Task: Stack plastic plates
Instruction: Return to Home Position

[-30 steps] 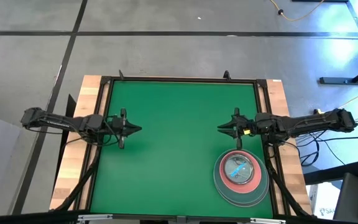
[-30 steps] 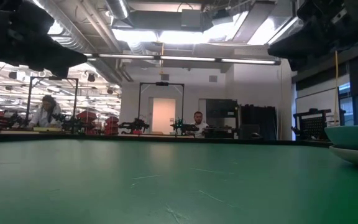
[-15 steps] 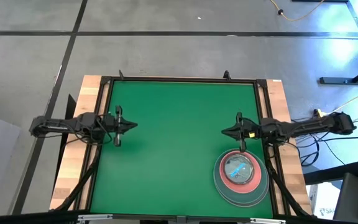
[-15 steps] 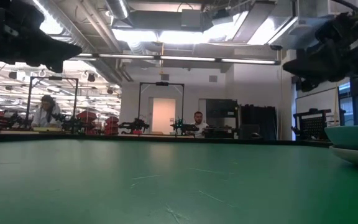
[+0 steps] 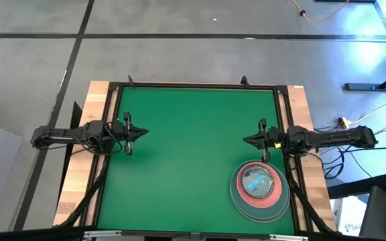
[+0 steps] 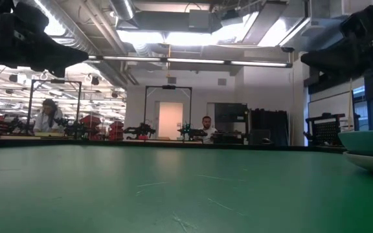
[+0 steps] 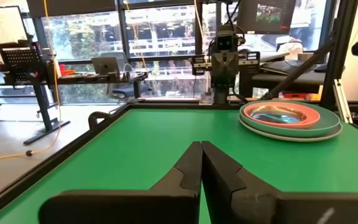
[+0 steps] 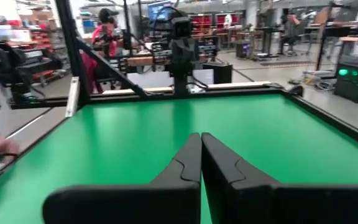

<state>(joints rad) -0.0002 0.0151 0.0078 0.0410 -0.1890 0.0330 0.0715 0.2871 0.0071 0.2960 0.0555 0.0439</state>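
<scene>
The plastic plates (image 5: 259, 189) sit in one nested stack near the table's near right corner: a large grey plate at the bottom, a pale-teal one, a pink one, and small translucent blue on top. The stack also shows in the left wrist view (image 7: 289, 120) and at the low view's right edge (image 6: 371, 149). My left gripper (image 5: 143, 132) hovers shut above the table's left side. My right gripper (image 5: 245, 140) hovers shut above the right side, just beyond the stack's far edge. Both fingertip pairs are closed, in the left wrist view (image 7: 201, 147) and the right wrist view (image 8: 201, 137).
The green mat (image 5: 193, 154) lies bare between the two grippers. A dark frame and wooden borders (image 5: 106, 114) edge the table. Beyond the far edge, the low view shows a workshop with people seated far off.
Both arms have drawn back outward: the left gripper toward the table's left edge, the right gripper toward the right edge and slightly nearer the stack. The plates have stayed where they were.
</scene>
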